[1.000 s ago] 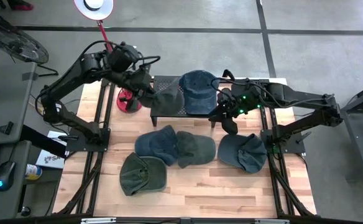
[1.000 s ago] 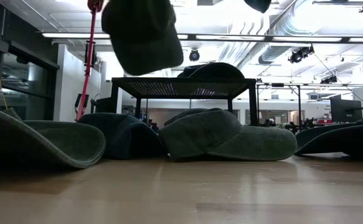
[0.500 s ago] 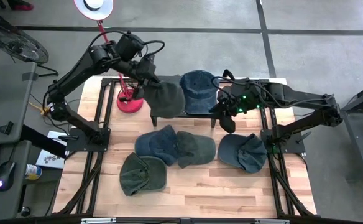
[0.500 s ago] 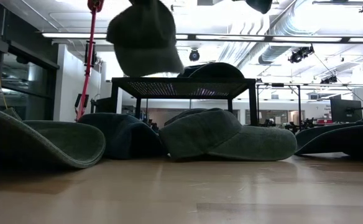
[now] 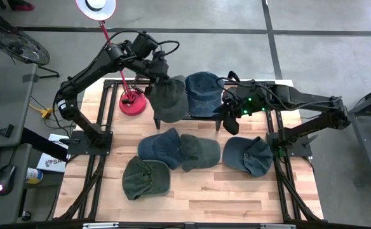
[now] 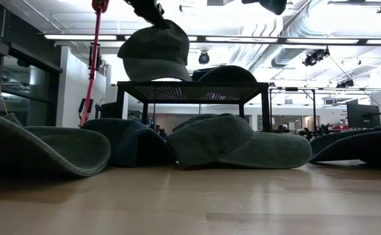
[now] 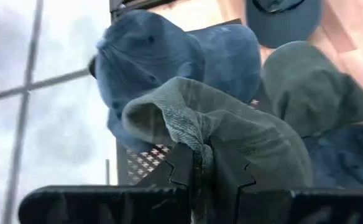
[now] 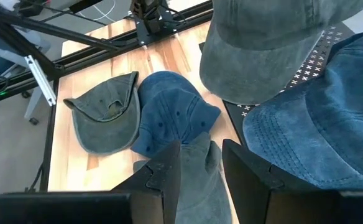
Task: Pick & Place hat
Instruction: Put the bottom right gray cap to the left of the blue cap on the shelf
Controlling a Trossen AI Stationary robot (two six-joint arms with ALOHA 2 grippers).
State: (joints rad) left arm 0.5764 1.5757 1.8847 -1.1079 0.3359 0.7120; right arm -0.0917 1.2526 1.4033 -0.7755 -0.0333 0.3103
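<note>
The left gripper (image 7: pixel 201 163) pinches a fold of the grey-green washed-cotton cap (image 5: pixel 168 97), which hangs over the black perforated metal rack (image 5: pixel 201 116) beside a blue denim cap (image 5: pixel 204 93). Light and floppy, it is probably best taken by bunched crown cloth. Six caps show: two at the rack, four on the wooden table (image 5: pixel 198 191). The right gripper (image 8: pixel 199 165) hovers, fingers parted and empty.

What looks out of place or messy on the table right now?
Nothing is damaged. On the table, one green cap lies upside down, and two caps overlap in a heap. The left gripper pinches a grey-green cap, hanging bunched above the black rack beside a blue cap.
</note>
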